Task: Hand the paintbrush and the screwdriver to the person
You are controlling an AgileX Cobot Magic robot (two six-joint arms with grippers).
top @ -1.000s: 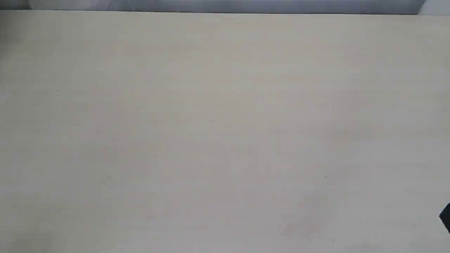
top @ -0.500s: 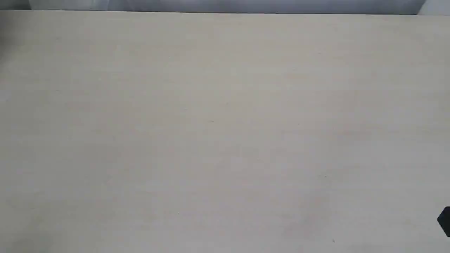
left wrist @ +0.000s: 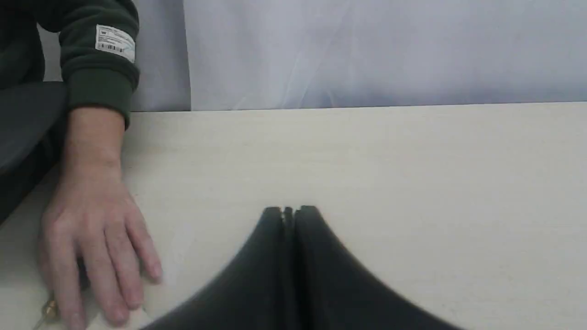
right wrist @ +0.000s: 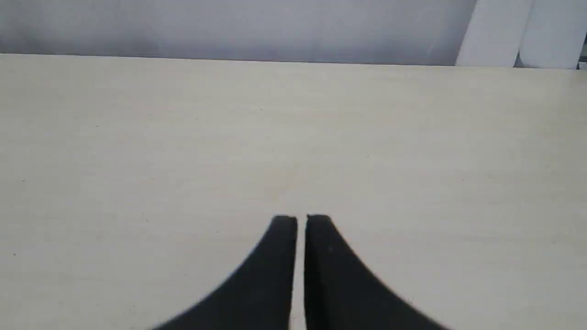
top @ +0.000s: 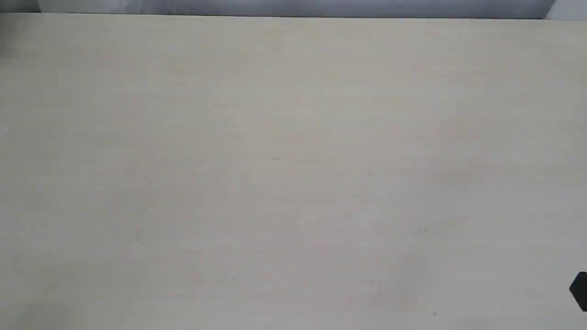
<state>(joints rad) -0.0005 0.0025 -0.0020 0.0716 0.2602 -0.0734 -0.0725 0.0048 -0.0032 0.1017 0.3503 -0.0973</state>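
Note:
In the left wrist view the person's hand [left wrist: 94, 229] lies flat on the pale table, with a dark green sleeve [left wrist: 98, 59] bearing a white label. A small gold-orange bit [left wrist: 49, 310] peeks out under the fingers; it looks like the screwdriver's collar, and the rest of the tool is hidden. The paintbrush is out of view. My left gripper [left wrist: 289, 211] is shut with nothing in it, off to the side of the hand and apart from it. My right gripper [right wrist: 301, 220] is shut and empty over bare table, with only a thin slit between the fingers.
The pale wooden table [top: 293, 160] fills the exterior view. A black corner of my right arm [top: 580, 291] pokes in at its lower right edge. A grey-white curtain [left wrist: 367, 50] hangs behind the table's far edge, and white posts [right wrist: 495, 32] stand at one corner.
The black part of my right arm at the exterior view's lower right edge has slid slightly downward. Nothing else on the table differs.

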